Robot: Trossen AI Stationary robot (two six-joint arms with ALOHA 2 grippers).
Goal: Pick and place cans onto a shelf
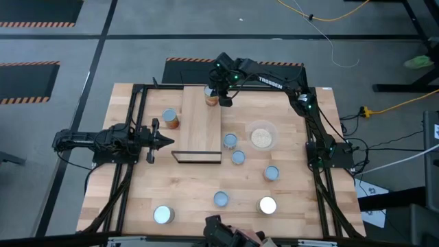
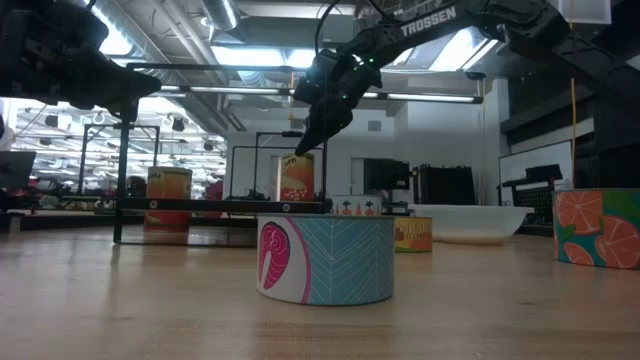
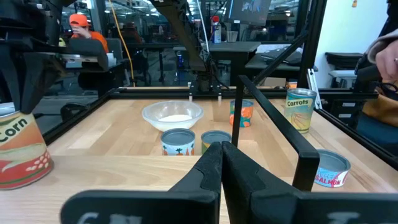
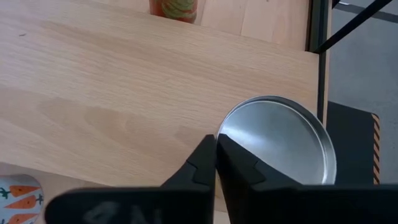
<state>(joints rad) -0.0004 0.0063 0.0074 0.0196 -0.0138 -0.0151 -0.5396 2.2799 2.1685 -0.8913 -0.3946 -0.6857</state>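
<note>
The shelf, a light-wood board in a thin black frame, stands at the table's far middle. One can with a silver top stands upright on its far end; it also shows in the low view and the right wrist view. My right gripper is shut and empty just above this can, beside its rim. My left gripper is shut and empty, level, at the shelf's left side. A corn can stands on the table left of the shelf.
A clear bowl with beige contents stands right of the shelf. Several cans stand on the table: two by the shelf's near right corner, and others toward the near edge. People show beyond the table.
</note>
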